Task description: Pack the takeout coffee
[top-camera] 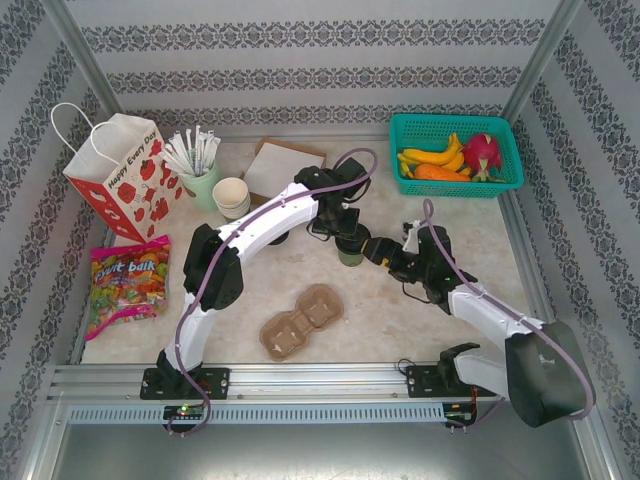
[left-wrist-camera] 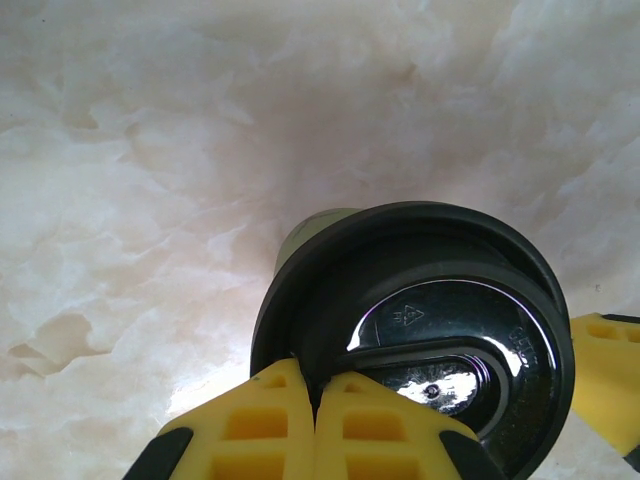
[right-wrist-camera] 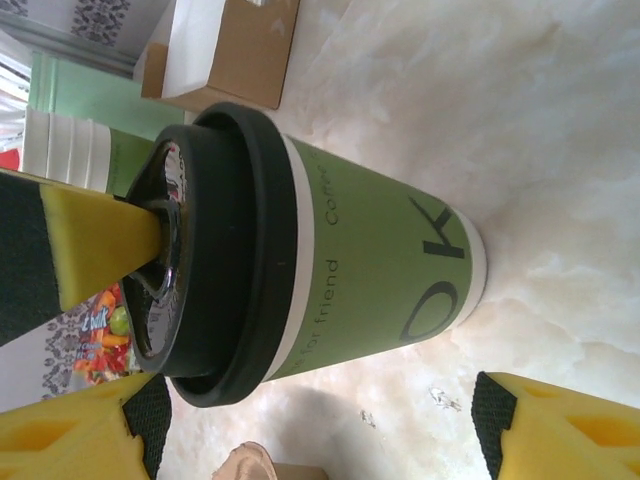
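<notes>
Lidded cup [right-wrist-camera: 370, 270] stands mid-desk [top-camera: 470, 225]. Left fingers [left-wrist-camera: 260, 430] are shut, tips on the lid [left-wrist-camera: 440, 330]; right fingers [right-wrist-camera: 560, 420] flank it, wide. Best grip: square on the green wall, below the rim, gentle, for the carrier [top-camera: 300, 320].

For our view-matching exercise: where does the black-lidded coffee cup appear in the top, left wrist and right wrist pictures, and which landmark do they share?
Top external: coffee cup at the centre of the table.
Left wrist: lower right, its black lid seen from above.
Right wrist: centre, shown sideways, lid at left.
Shared landmark: the left gripper, shut, tips on the lid.
</notes>
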Robot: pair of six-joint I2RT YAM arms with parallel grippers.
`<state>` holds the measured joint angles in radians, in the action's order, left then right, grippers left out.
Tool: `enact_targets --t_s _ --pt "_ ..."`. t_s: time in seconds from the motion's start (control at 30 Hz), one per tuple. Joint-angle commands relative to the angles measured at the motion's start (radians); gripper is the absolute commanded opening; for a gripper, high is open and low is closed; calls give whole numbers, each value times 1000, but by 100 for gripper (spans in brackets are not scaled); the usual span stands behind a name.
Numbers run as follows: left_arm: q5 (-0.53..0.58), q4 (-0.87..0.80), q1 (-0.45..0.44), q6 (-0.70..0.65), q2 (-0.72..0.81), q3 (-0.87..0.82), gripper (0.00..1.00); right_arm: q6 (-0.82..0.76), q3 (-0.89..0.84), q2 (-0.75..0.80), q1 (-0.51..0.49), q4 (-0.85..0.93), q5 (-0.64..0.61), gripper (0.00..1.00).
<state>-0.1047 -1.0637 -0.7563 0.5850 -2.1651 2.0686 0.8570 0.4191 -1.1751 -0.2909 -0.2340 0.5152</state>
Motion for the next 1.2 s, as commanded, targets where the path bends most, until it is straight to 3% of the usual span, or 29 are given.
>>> enact_targets --t_s 0.0,0.87,1.17 --pt "-16 -53 -18 16 -44 12 0 -33 7 -18 -18 -57 24 80" --pt "-59 -27 -37 -3 -52 -15 0 -95 -26 -106 -59 34 -172 76" --pt "-59 -9 -38 1 -53 -72 0 -109 -17 -165 -31 127 -168 61"
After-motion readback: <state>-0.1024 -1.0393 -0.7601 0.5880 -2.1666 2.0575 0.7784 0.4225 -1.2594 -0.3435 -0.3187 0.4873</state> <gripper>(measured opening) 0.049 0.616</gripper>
